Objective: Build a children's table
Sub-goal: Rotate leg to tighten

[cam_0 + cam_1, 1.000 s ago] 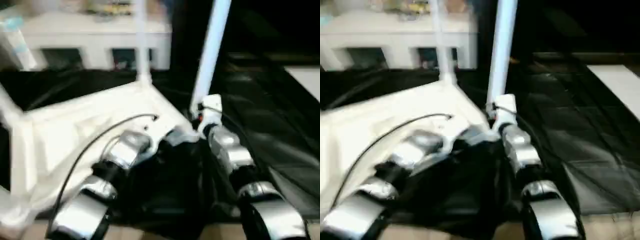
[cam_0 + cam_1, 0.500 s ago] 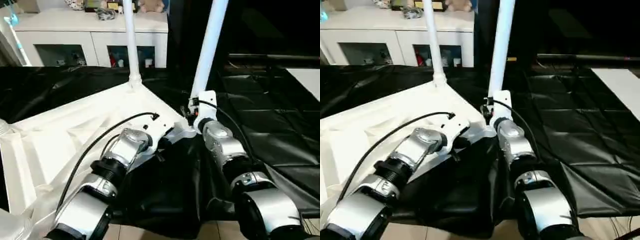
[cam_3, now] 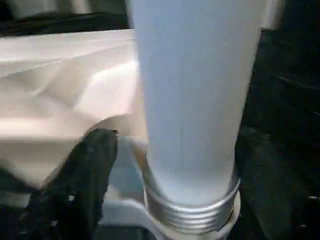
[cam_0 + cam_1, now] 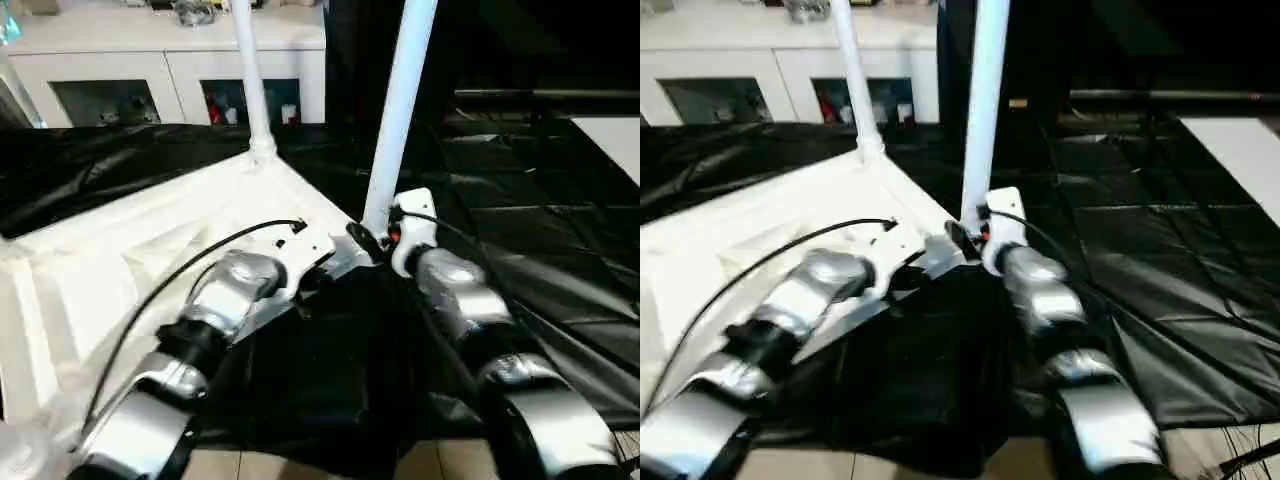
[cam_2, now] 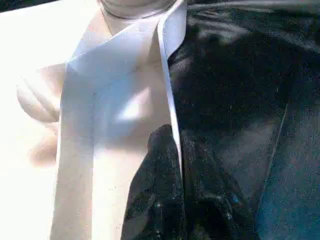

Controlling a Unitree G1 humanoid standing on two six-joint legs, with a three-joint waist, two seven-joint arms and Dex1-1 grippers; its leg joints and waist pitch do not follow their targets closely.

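Tabletop (image 4: 130,260) rim pinched by left claw (image 5: 172,150) — right claw (image 3: 170,165) straddles leg (image 3: 195,100).

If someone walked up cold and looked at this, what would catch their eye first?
Probably the white plastic upside-down tabletop on black sheeting, with two long white tapered legs standing up from it: the far leg and the near leg. The right gripper straddles the near leg just above its threaded end, while the left gripper pinches the tabletop's rim.
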